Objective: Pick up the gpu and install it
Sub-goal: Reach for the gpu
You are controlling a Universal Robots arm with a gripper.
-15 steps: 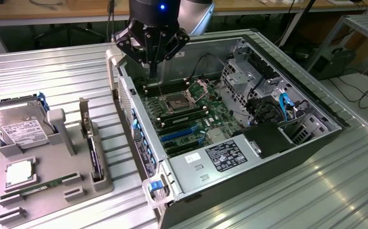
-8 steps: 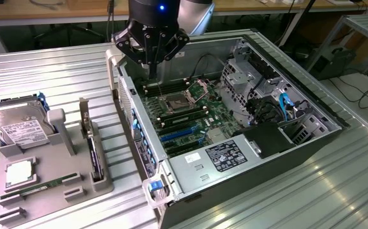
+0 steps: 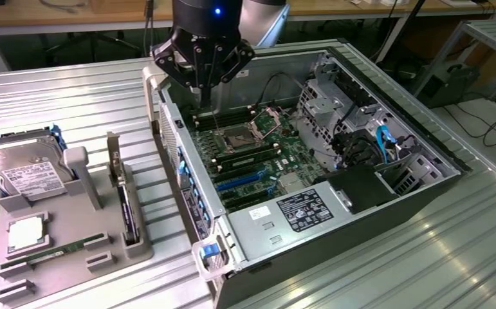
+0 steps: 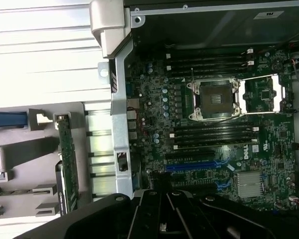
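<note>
The ribbed metal worktop [image 3: 67,96] carries a grey holder tray [image 3: 76,225], which sits to the exterior view's left of the open computer case [image 3: 402,219] and apart from it. On the side of the tray farthest from the case, a silver hard drive [image 3: 26,170] with a white label leans in its cradle. A square CPU chip [image 3: 26,233] lies flat nearer the camera, and beside it a long narrow RAM stick [image 3: 52,252] rests in its groove.

The gpu [image 3: 126,209] stands on edge in a slot along the side of the tray nearest the case. It shows as a dark slab seen edge-on, with its silver end bracket [image 3: 114,158] at the far end. It is near the case's left wall but not touching it, and nothing has hold of it.

The gripper [image 3: 204,96] hangs over the far left corner of the case, just inside the wall and above the board. Its fingers are pressed together and hold nothing. It is well apart from the gpu.

The case lies on its side with the cover off. On its floor is the green motherboard [image 3: 260,161], with an open CPU socket [image 3: 233,136] toward the far left part of the case. The blue expansion slots [image 3: 235,182] lie nearer the camera and are unfilled. At the near end of the case sits the power supply [image 3: 291,212] with its label facing up. Blue cables [image 3: 385,143] run along the case's right wall.
</note>
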